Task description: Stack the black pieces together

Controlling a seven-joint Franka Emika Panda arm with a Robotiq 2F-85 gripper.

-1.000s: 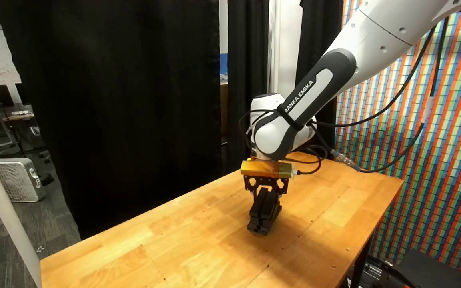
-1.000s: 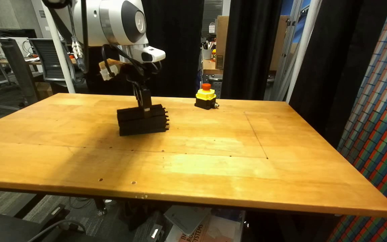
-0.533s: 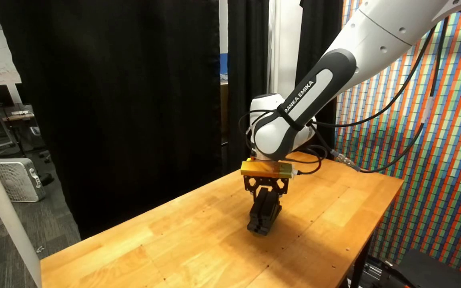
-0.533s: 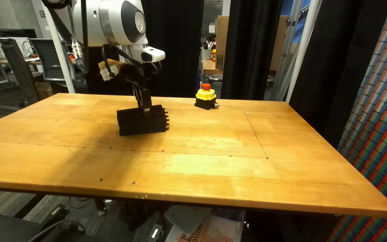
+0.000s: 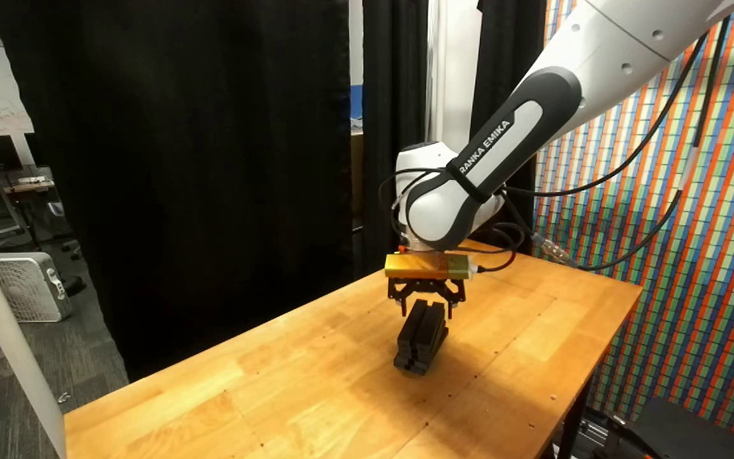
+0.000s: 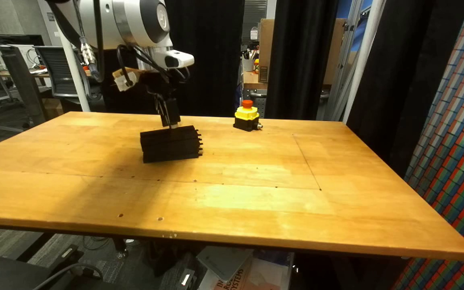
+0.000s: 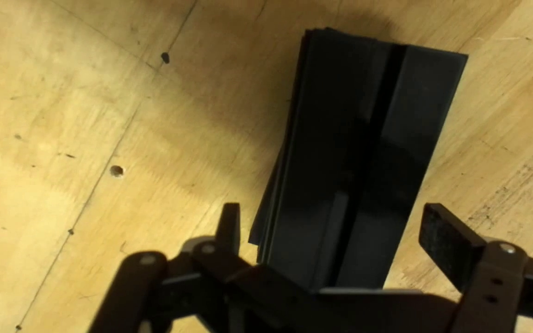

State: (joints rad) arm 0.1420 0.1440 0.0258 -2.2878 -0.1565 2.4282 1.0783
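Several black pieces (image 5: 419, 338) lie one on another in a single pile on the wooden table, seen in both exterior views. Their edges are not quite flush: in the wrist view a lower piece (image 7: 261, 226) juts out at a slight angle on the left of the top black piece (image 7: 336, 138). Above the pile (image 6: 170, 145) hangs my gripper (image 7: 331, 210), its jaws wide apart, one finger on each side of the pile with bare wood showing between. Nothing is held. The pile's near end is hidden behind the gripper body in the wrist view.
A yellow-and-red button box (image 6: 247, 116) stands near the table's back edge, apart from the pile. The wooden table (image 6: 256, 209) extends to both sides. A black curtain (image 5: 182, 191) hangs along the table's long edge.
The gripper has let go of the top of the pile, opened wide and risen a little. The pile has stayed where it was.
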